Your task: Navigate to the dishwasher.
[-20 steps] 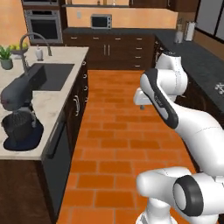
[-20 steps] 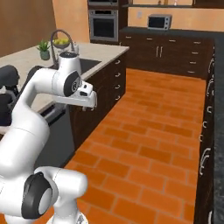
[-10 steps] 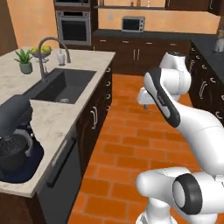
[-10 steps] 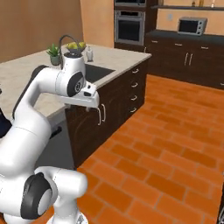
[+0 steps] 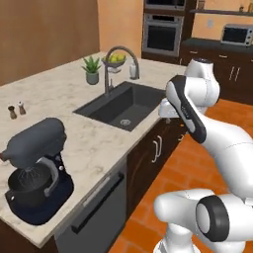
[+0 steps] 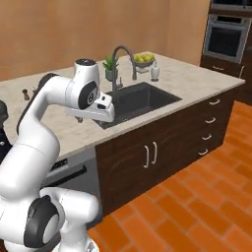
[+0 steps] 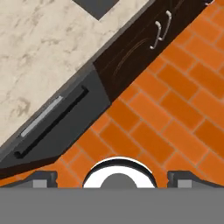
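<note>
So the dishwasher (image 5: 96,212) sits under the near end of the island tabletop (image 5: 59,99), grey front panel with a long dark bar handle (image 5: 97,202) near its top, right next to the dark-wood cabinet doors (image 5: 148,158). From the hand view it's the grey panel (image 7: 57,127) at the tabletop's edge, over the orange brick floor (image 7: 166,109). A dark stand mixer (image 5: 34,170) is on the tabletop corner right above it. The black sink (image 5: 123,104) with its faucet (image 5: 116,62) is further along, with a potted plant (image 5: 92,70) near the far edge. The gripper (image 7: 112,177) hangs over the floor with its fingertips wide apart, holding nothing.
</note>
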Available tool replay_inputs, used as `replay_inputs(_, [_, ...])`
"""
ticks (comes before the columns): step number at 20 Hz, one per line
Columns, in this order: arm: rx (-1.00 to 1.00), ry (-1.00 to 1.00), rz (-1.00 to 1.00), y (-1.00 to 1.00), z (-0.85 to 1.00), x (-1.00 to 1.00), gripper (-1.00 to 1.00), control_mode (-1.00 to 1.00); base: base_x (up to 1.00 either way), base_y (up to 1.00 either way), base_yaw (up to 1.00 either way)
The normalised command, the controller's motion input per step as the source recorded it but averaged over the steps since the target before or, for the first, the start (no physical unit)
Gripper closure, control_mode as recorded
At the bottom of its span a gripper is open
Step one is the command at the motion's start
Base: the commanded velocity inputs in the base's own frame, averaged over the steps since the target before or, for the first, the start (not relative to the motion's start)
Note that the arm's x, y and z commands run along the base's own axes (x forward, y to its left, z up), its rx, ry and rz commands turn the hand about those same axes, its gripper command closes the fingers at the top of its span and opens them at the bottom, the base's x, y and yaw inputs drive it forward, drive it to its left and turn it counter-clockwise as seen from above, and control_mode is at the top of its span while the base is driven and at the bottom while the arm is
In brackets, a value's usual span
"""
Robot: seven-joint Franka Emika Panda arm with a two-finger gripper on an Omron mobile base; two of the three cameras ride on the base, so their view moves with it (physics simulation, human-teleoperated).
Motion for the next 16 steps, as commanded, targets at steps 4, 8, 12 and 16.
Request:
replay_inputs(4, [0.0, 0.0, 0.0, 0.0, 0.0, 0.0, -1.0, 1.0, 0.74, 0.03, 0.67])
replay_inputs(8, [0.0, 0.0, 0.0, 0.0, 0.0, 0.0, -1.0, 1.0, 0.46, 0.2, 0.64])
replay_inputs(12, [0.0, 0.0, 0.0, 0.0, 0.0, 0.0, -1.0, 1.0, 0.33, 0.2, 0.56])
replay_inputs(16, [0.0, 0.0, 0.0, 0.0, 0.0, 0.0, -1.0, 1.0, 0.64, 0.04, 0.47])
